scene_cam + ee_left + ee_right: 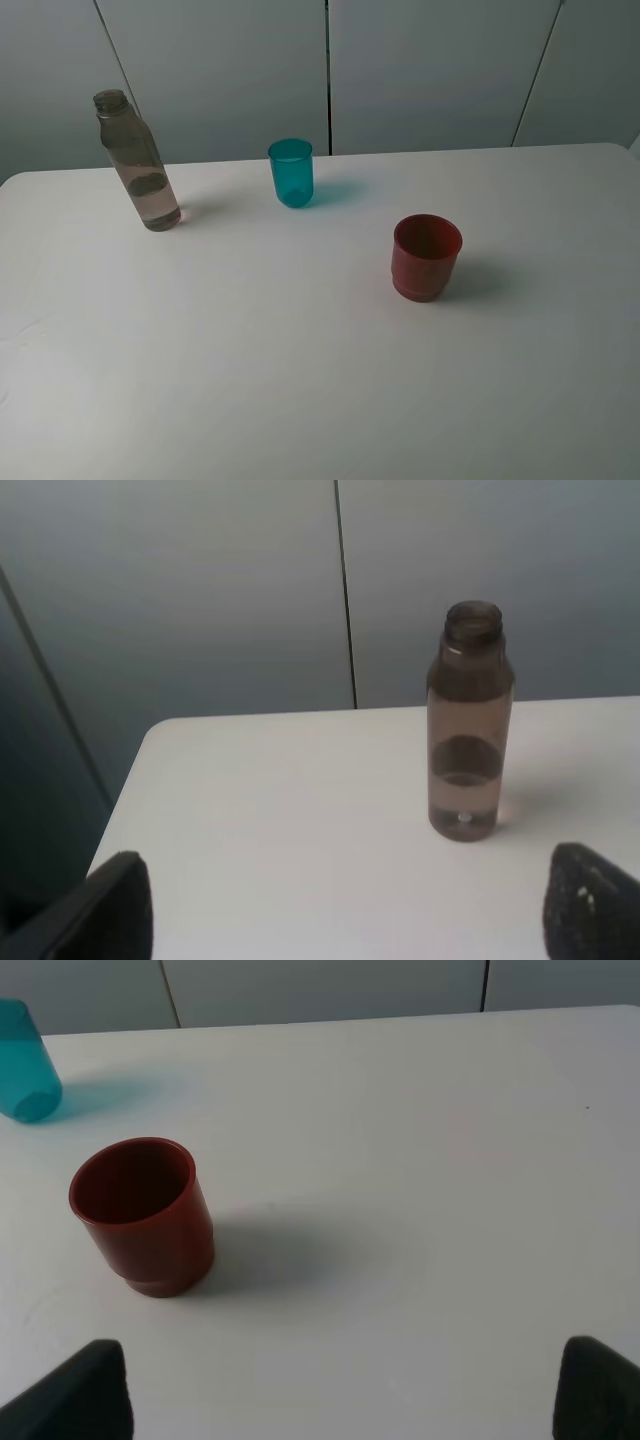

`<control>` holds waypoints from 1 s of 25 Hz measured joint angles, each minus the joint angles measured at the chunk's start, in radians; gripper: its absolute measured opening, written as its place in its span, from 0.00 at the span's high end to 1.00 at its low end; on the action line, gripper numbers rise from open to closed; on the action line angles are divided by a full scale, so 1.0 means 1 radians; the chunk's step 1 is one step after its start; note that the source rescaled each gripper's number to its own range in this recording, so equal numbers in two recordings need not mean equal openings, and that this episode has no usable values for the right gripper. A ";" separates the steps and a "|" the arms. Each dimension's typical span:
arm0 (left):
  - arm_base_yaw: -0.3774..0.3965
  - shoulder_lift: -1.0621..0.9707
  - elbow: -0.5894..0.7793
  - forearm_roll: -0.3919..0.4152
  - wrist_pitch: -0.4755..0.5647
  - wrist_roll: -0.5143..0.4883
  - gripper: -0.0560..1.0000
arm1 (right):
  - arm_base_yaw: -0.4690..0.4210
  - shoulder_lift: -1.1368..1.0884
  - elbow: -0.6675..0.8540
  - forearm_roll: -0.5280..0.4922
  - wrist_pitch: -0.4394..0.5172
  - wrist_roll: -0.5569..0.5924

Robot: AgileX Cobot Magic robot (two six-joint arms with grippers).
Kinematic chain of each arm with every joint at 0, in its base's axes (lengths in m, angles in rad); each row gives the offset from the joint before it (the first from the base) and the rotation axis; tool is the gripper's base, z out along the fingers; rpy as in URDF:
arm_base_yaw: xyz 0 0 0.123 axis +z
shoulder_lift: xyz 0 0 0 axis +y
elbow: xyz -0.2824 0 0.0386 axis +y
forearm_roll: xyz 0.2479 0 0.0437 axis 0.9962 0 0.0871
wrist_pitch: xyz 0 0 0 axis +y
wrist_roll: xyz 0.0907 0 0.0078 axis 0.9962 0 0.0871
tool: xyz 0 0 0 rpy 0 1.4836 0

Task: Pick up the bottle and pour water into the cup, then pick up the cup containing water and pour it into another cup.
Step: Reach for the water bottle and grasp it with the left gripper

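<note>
Left hand (pixel 355 910) stands wide, its two dark fingertips showing at either edge of its wrist view with nothing between them, and it sits short of the bottle (pixel 468 735), not touching it. Right hand (pixel 345 1390) is likewise spread and holds nothing, with the red cup (pixel 145 1215) ahead of it. On the white worktop (pixel 300 380) the bottle stands upright at the far left, the teal cup (pixel 291 172) at the far middle, well apart from it, and the red cup nearer and to the right. The bottle has no cap and carries water only in its lower part, so it is probably light and bottom-weighted. Its smooth clear plastic looks slippery, and the wall may give a little under a hard squeeze. The best hold is probably on the straight body, around the middle and below the shoulder, where the sides are parallel. The narrow neck would offer less surface. With the mouth open, it should stay upright until it is over the teal cup.
</note>
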 joint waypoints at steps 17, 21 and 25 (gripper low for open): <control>0.000 0.495 0.115 -0.009 -0.670 0.035 0.00 | 0.000 0.000 0.000 0.000 0.000 -0.002; 0.000 0.578 0.216 -0.011 -0.864 0.035 0.00 | 0.000 0.000 0.000 0.000 0.000 -0.002; 0.000 0.677 0.264 0.011 -0.960 0.032 0.00 | 0.000 0.000 0.000 0.000 0.000 -0.002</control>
